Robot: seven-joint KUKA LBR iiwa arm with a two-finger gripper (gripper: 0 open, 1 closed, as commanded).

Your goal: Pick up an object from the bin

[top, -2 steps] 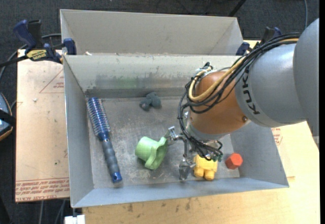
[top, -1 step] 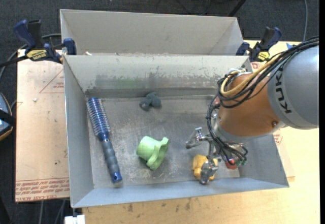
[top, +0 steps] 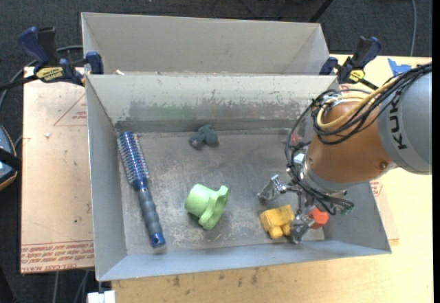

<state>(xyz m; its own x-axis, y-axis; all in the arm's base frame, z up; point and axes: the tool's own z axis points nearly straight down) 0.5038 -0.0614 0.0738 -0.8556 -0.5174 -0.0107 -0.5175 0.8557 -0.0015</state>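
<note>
My claw [top: 284,212] hangs low in the near right corner of the bin [top: 106,171], and its fingers [top: 271,190] are spread apart, not clamped on anything. One tip is toward the bin's middle and the other sits down by the near wall. Between and just under those tips lies a small yellow toy [top: 275,220], chunky and blocky, resting on the bin floor close to the near wall. I cannot tell whether either tip is touching it. Just to its right, under my wrist, there is a small red piece [top: 318,217]; I cannot tell whether it is loose in the bin or belongs to me. Above the claw my orange wrist cover [top: 344,150] bulges over the right side of the bin, with dark cables looped across its top.

Further toward the middle, well apart from the yellow toy, a light green plastic cup [top: 206,204] lies tipped on its side. Near the back wall, about centre, there is a small dark grey lump [top: 204,137]. Along the left wall a blue hairbrush [top: 141,185] lies flat, bristled head toward the back and handle pointing to the near left corner.
</note>
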